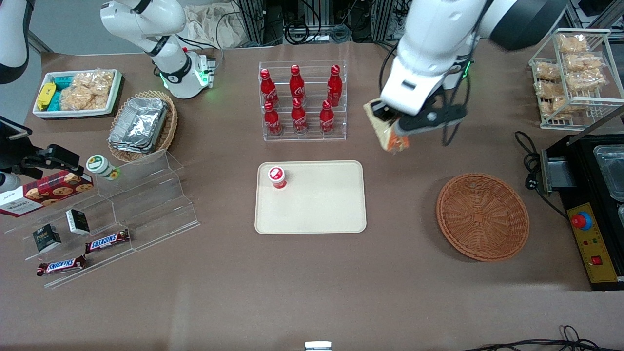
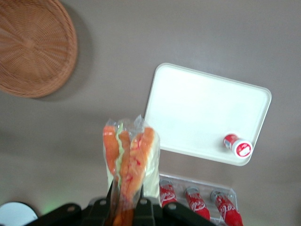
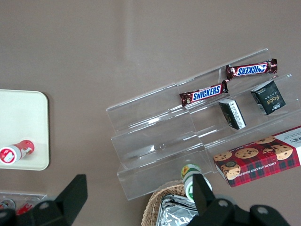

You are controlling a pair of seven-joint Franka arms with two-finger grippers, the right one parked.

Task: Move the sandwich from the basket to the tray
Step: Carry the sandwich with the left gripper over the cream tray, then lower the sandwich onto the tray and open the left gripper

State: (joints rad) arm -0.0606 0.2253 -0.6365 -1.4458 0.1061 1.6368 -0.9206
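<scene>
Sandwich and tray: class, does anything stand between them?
Nothing visible does. The gripper holds the sandwich in the air between the bottle rack and the basket. The small red-capped cup occupies one corner of the tray; the rest is bare.

A brown table (image 1: 312, 292) under even light; metal framing (image 1: 312, 19) and black cables (image 1: 531, 343) at its edges.

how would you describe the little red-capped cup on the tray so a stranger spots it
Find the flat cream rectangular plastic tray at the table's middle, in front of the rack of red bottles. The small red-lidded cup stands alone in the tray's corner nearest the bottles, toward the parked arm's end.
</scene>
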